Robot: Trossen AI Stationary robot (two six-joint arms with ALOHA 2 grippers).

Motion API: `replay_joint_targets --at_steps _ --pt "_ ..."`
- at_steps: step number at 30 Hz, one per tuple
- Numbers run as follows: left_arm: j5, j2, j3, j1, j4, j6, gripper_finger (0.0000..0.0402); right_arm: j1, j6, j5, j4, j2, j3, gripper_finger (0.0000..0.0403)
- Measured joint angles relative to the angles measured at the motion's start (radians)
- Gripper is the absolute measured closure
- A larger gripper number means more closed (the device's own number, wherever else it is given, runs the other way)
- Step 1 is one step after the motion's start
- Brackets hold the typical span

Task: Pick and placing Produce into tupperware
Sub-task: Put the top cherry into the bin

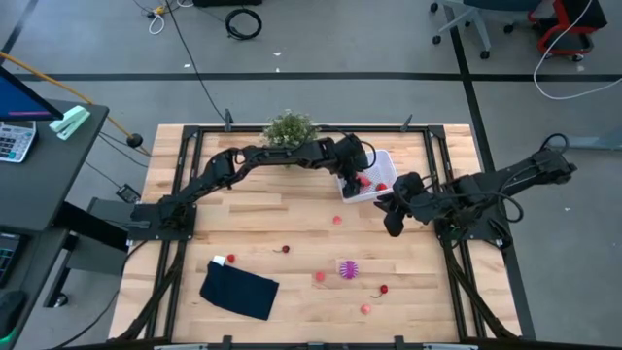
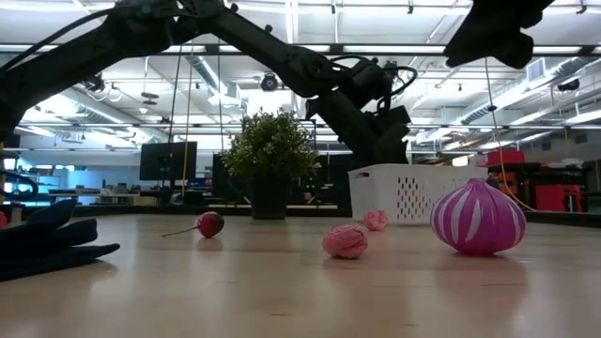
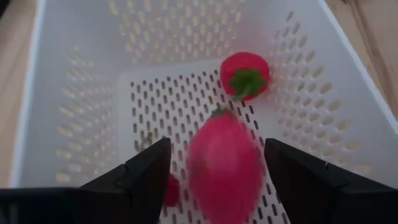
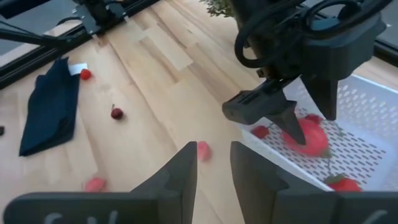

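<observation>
While the left gripper point(image 3: 214, 171) hangs over the white basket point(image 1: 381, 175) near the desk's far edge, its fingers stand apart with a pink fruit point(image 3: 224, 165) between them, not touching. A strawberry point(image 3: 245, 74) lies inside. The right gripper point(image 1: 393, 216) waits just beside the basket, fingers slightly apart, holding nothing. Loose fruits and a spiky purple piece point(image 1: 348, 268) sit toward the near edge.

Both arms are matte black, jointed, with looped black cables; the left gripper point(image 3: 214, 180) has broad, flat, wedge-shaped black fingers point(image 3: 146, 174).
</observation>
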Motion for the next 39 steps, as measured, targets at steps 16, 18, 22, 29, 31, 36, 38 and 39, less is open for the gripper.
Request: replay_joint_targets --at_steps 16,18,22,29,31,36,38,39 --pt "0.000 -0.013 0.299 -0.006 -0.211 0.049 0.0137 0.009 0.017 0.009 -0.003 0.000 0.000 0.0298" --pt "0.000 -0.057 0.289 -0.013 -0.259 0.107 0.0137 0.009 0.013 0.009 -0.005 0.000 0.000 0.0298" --pt "0.000 -0.157 0.246 -0.034 -0.443 0.164 0.0140 0.009 0.012 0.009 -0.017 0.000 0.000 0.0298" --pt "0.003 -0.253 0.265 -0.108 -0.955 0.037 0.0143 0.009 0.012 0.009 -0.033 0.000 0.000 0.0298" --pt "0.004 -0.261 0.264 -0.146 -1.084 -0.005 0.0143 0.009 0.012 0.009 -0.033 0.000 0.000 0.0298" --pt "0.004 -0.261 0.254 -0.268 -1.187 -0.029 0.0143 0.009 0.017 0.009 -0.033 0.000 0.000 0.0298" --pt "0.004 -0.261 0.230 -0.326 -1.140 -0.028 0.0143 0.009 0.019 0.009 -0.033 0.000 0.000 0.0298" --pt "0.004 -0.260 0.219 -0.354 -1.113 -0.028 0.0143 0.009 0.022 0.009 -0.033 0.000 0.000 0.0298"
